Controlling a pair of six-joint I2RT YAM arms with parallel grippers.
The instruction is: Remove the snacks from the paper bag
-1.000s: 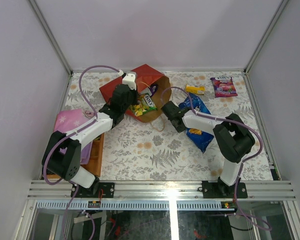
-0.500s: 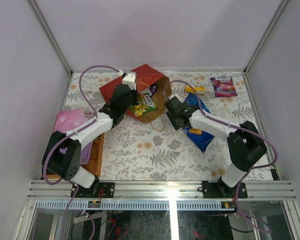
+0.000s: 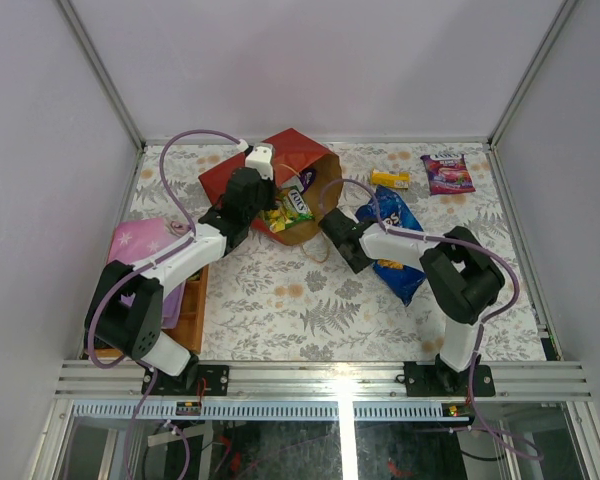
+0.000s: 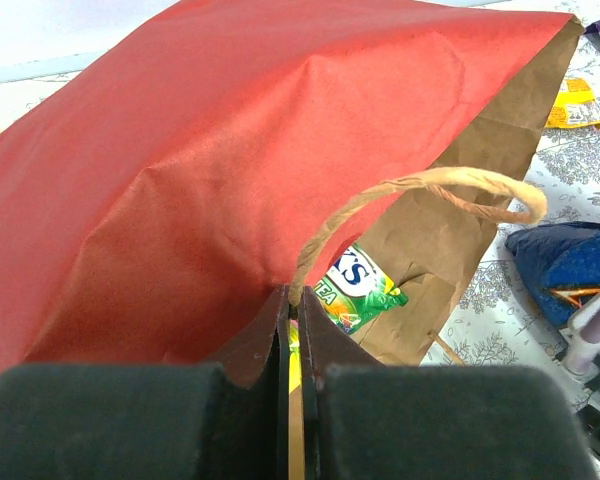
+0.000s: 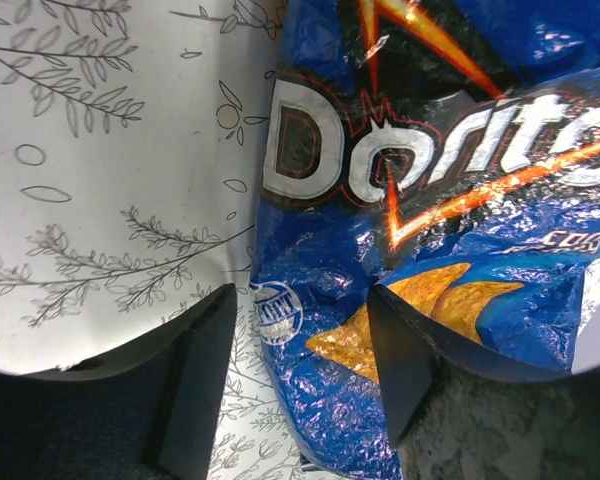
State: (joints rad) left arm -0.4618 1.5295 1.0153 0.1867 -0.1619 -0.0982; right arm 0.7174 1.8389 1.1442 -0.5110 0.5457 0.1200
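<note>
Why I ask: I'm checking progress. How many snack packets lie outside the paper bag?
3: the blue Doritos bag right of the paper bag, a yellow-orange packet beyond it, a purple packet far right. More may hide inside.

Taking twelve o'clock as away from the arm bases, the paper bag (image 3: 270, 165) lies on its side at eleven o'clock from the middle of the table (image 3: 310, 300), its mouth facing four o'clock. Two snacks lie inside it: the tea packet (image 3: 288, 210) just within the mouth, and a second packet (image 3: 307, 179) beyond it. The Doritos bag (image 3: 402, 282) lies on the table at three o'clock. A small packet (image 3: 390, 180) lies at one o'clock and a corner packet (image 3: 447, 173) at two o'clock. At nine o'clock a flat item (image 3: 138, 240) rests on a tray (image 3: 192, 303). The left gripper (image 4: 291, 305) sits on the paper bag's rim. The right gripper (image 5: 300, 300) hangs over the Doritos bag's edge.
</note>
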